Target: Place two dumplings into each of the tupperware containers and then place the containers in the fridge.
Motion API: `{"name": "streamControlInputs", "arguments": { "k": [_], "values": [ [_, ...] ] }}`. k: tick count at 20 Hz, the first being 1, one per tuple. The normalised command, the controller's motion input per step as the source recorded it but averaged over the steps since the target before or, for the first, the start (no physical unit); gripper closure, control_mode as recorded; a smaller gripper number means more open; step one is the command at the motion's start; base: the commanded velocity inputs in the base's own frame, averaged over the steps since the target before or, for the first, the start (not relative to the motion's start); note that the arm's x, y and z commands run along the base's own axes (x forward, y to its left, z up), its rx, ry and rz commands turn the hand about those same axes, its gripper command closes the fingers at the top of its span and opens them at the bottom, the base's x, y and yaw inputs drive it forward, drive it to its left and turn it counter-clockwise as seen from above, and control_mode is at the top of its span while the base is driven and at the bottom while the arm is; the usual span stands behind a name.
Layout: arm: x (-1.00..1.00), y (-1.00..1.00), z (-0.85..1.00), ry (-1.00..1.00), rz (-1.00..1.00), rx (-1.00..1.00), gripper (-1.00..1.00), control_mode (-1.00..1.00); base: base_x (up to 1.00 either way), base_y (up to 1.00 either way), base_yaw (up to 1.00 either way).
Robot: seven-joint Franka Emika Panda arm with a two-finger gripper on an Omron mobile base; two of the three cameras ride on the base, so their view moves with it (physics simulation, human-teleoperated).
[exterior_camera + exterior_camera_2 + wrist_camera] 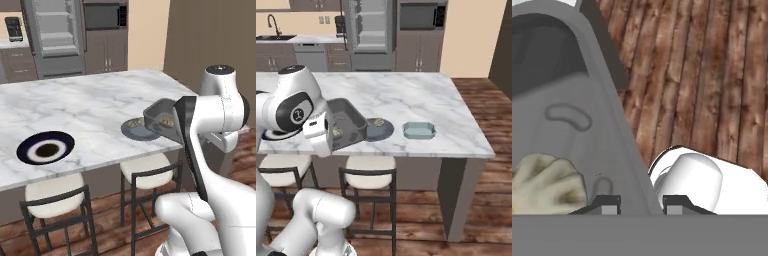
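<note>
The dark grey tupperware container (346, 122) is lifted off the marble island (406, 100) and tilted, hanging past the island's near edge above the stools. My pincer (641, 202) is nearly closed on its rim: in the hand view the grey wall (619, 130) runs up between my two finger tips (609, 202), one inside the tray and one outside. A wrinkled beige dumpling (544, 182) lies on the tray's floor just beside my inner tip, and in the left base view I can see dumplings (167, 121) inside the raised tray (157, 112).

Just beyond the tray, on the island near its front edge, sits the flat grey-blue round plate (381, 131) with two dumplings (377, 122) on it. Near that plate, along the same edge, rests the small pale teal container (419, 130); I cannot tell what it holds.

Well apart, toward the other end of the island, is a navy-rimmed round plate (45, 147). Two white-cushioned stools (55, 200) stand under the near edge on a wooden floor (712, 75). At the back wall the steel fridge (373, 30) stands open with its pale shelves showing, the dark microwave (421, 16) beside it.
</note>
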Motion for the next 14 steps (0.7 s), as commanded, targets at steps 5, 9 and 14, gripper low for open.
{"name": "streamControlInputs", "arguments": {
  "k": [5,9,14],
  "values": [
    [0.00,0.00,0.00,0.00,0.00,0.00,1.00,1.00,-0.11,-1.00,0.12],
    [0.00,0.00,0.00,0.00,0.00,0.00,1.00,1.00,0.00,-1.00,0.10],
    [0.00,0.00,0.00,0.00,0.00,0.00,1.00,1.00,0.00,-1.00,0.10]
  ]
}}
